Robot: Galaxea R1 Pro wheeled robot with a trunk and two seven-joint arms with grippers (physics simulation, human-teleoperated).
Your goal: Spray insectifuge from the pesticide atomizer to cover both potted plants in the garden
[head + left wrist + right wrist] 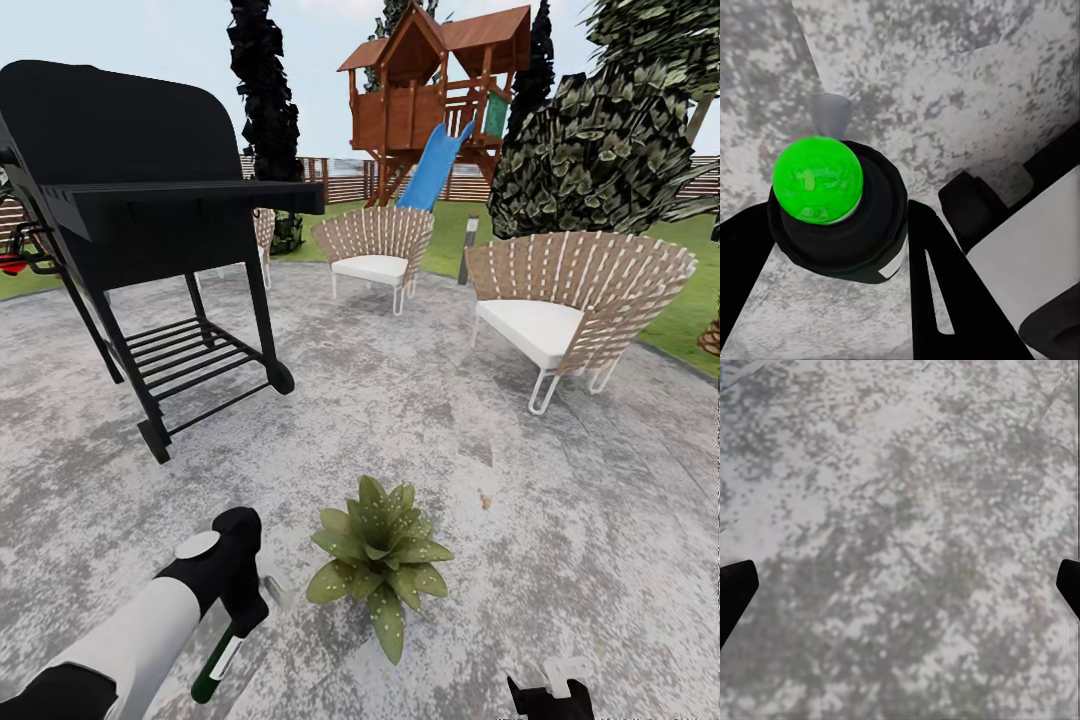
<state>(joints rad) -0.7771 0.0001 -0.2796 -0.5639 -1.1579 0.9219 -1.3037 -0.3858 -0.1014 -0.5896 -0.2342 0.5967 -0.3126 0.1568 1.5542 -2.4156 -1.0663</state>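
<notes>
My left gripper [238,598] is shut on the pesticide atomizer [218,665], a slim dark green bottle with a white label, held low above the grey patio [480,440] of the garden. In the left wrist view the atomizer [832,217] sits between the dark fingers [945,300], its top glowing bright green and its pale nozzle pointing away. One potted plant [380,555], a rosette of pointed green leaves that hides its pot, stands just right of the bottle. My right gripper [550,695] is low at the front right, and in its wrist view the right gripper [900,592] is open over bare paving.
A black barbecue grill [150,200] on wheels stands at the left. Two wicker chairs [375,250] [570,300] sit behind the plant, with a grey lamp post [470,248] between them. Beyond are lawn, a slat fence, dark trees and a wooden playhouse [440,90] with a blue slide.
</notes>
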